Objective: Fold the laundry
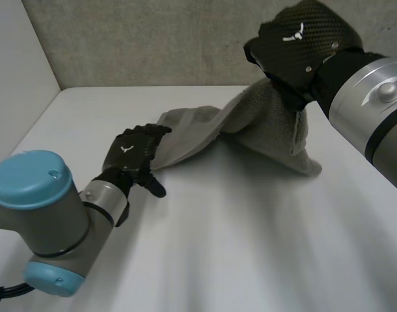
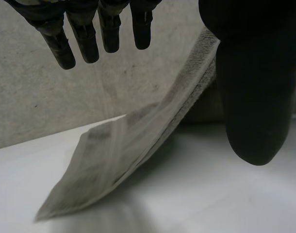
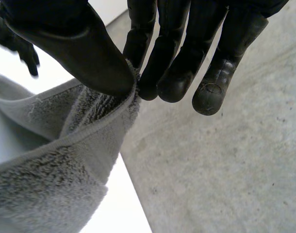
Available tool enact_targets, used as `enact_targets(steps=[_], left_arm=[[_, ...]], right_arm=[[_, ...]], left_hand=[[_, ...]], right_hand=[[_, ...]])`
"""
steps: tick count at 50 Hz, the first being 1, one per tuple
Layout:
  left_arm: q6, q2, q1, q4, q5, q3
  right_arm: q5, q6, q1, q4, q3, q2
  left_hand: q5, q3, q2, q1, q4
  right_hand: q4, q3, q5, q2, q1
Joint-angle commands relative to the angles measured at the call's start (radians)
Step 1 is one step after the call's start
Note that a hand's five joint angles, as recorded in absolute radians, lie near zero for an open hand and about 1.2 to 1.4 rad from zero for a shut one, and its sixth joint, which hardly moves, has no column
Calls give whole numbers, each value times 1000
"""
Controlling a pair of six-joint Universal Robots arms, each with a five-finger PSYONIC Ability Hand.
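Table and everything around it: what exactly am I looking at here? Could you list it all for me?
towel: one, grey, stretched between the two hands; one end lifted above the table's far right, the other low by the left hand.
table: one, white, beneath the towel and both arms.
wall: one, grey and rough, behind the table.
left arm: one, grey with light-blue caps, at the near left.
right arm: one, grey, coming in from the right.
left hand: one, black, at the towel's lower end.
right hand: one, black, raised at the far right, pinching the towel's edge.
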Motion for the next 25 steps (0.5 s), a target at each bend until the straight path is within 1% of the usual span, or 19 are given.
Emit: enact_targets(steps=[1,2,3,5,6,7,8,10,11,13,19,21,22,24,25], left_arm=[[-37,-66,-76,15,-86,55],[-39,-88,-90,15,-111,71],[-39,-88,-90,15,-111,72],[-39,-124,-115,17,-170,104],[-39,-125,-115,17,-171,104],[-39,-143,-119,17,-200,119],[-39,-143,-119,17,-200,119],[-39,-181,-122,17,-255,153],[-39,-181,-122,17,-255,153],[-39,-218,-122,18,-287,176],[-36,-250,-119,23,-320,207],[-36,-257,-96,23,-332,213],[-36,-257,-96,23,-332,213],[-34,-255,-34,23,-326,204],[-34,-255,-33,23,-326,203]], right_arm=[[53,11,88,48,-61,-15],[65,11,111,56,-78,-16],[76,11,134,60,-91,-17],[85,11,156,63,-102,-20],[95,11,173,68,-110,-20],[96,11,173,68,-110,-20],[102,12,185,70,-113,-24],[109,12,194,70,-113,-32],[114,14,200,70,-113,-42],[117,18,203,70,-113,-50],[120,25,194,73,-102,-66],[120,24,187,74,-99,-66],[120,24,183,74,-98,-67],[120,24,183,76,-96,-70],[120,24,182,74,-93,-75]], left_hand=[[8,17,17,13,16],[14,23,22,19,22],[14,23,22,19,22],[17,25,25,22,25],[17,26,25,22,25],[20,28,28,24,28],[20,28,28,24,28],[25,34,34,30,34],[26,34,34,30,34],[40,49,49,45,48],[137,146,146,142,145],[254,263,263,259,262],[254,263,263,259,263],[415,424,424,420,423],[416,425,425,421,424]], right_hand=[[49,47,53,73,57],[49,47,53,73,57],[49,47,53,73,57],[49,47,53,73,57],[49,47,53,73,57],[49,47,53,73,57],[49,47,53,73,57],[49,47,53,73,57],[49,47,53,73,57],[49,47,53,73,57],[49,47,53,73,57],[49,47,53,73,57],[49,47,53,73,57],[49,47,53,73,57],[49,47,53,73,57]])
